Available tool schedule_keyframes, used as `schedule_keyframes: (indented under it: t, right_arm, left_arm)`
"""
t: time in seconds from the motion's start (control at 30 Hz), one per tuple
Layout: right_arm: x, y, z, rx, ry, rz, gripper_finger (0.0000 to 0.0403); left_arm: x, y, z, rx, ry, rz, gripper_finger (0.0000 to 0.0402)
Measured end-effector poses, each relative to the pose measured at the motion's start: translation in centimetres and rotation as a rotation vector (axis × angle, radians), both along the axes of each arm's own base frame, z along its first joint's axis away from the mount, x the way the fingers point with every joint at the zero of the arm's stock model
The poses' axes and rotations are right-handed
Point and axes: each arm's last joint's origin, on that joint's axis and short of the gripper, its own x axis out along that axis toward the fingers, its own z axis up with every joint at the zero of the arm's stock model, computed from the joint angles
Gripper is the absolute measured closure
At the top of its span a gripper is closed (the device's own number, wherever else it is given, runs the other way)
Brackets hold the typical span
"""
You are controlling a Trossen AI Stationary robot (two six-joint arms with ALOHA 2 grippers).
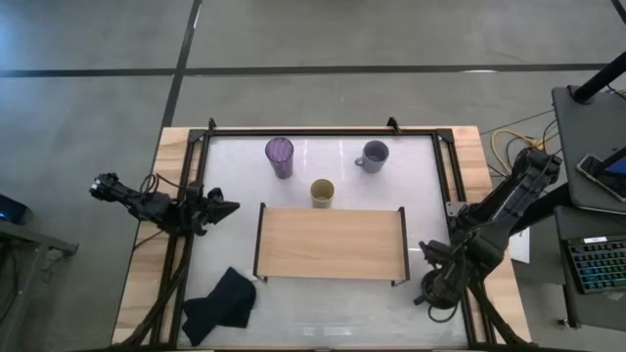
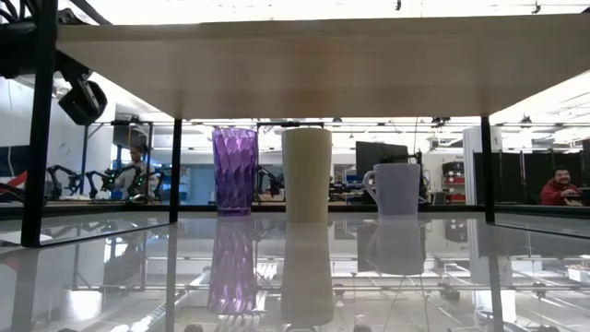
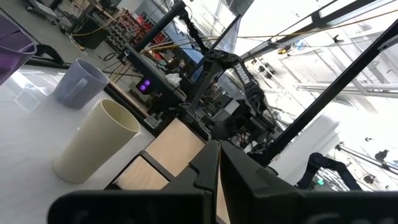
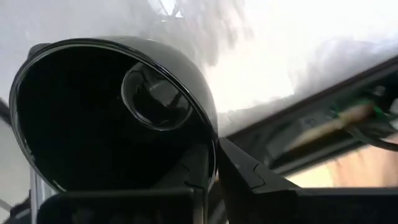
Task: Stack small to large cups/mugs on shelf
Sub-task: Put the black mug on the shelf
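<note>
Light-wood shelf (image 1: 328, 244) noted mid-table on the white tabletop (image 1: 235, 176), black end frames at either side. Behind it, all upright and apart from one another: purple tumbler (image 1: 280, 156) toward the left, lavender-grey mug (image 1: 373, 154) toward the right, pale yellow cup (image 1: 323, 192) between them and nearest, just off the shelf's rear edge. Black mug (image 4: 93, 118) off the shelf, by the table's right edge toward the front, rim pinched by the right gripper (image 4: 214, 155), one finger inside, one outside. Left gripper (image 1: 233, 207) at the table's left side, well apart from every cup, pointing toward the shelf, fingertips closed against each other. Dark cloth (image 1: 220, 303) crumpled at the front left corner.
</note>
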Motion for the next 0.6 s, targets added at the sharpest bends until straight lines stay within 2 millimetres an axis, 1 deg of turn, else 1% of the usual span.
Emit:
schedule_keyframes:
  t: [0.1, 0.3, 0.47, 0.6]
  right_arm:
    - [-0.1, -0.1, 2.0, -0.012, 0.009, 0.029, 0.0385]
    - [0.0, -0.1, 6.0, 0.027, -0.037, 0.076, 0.0386]
    - [-0.2, -0.5, 8.5, 0.044, -0.052, 0.057, 0.0386]
    - [0.4, -0.7, 10.3, 0.080, -0.113, 0.031, 0.0386]
  left_arm:
    - [0.0, 0.1, 0.0, -0.002, 0.003, 0.021, 0.0402]
    - [0.0, 0.2, 0.0, -0.007, 0.006, 0.058, 0.0402]
    - [0.0, 0.2, -0.1, -0.007, 0.009, 0.064, 0.0402]
    - [0.0, 0.2, -0.1, -0.007, 0.010, 0.067, 0.0402]
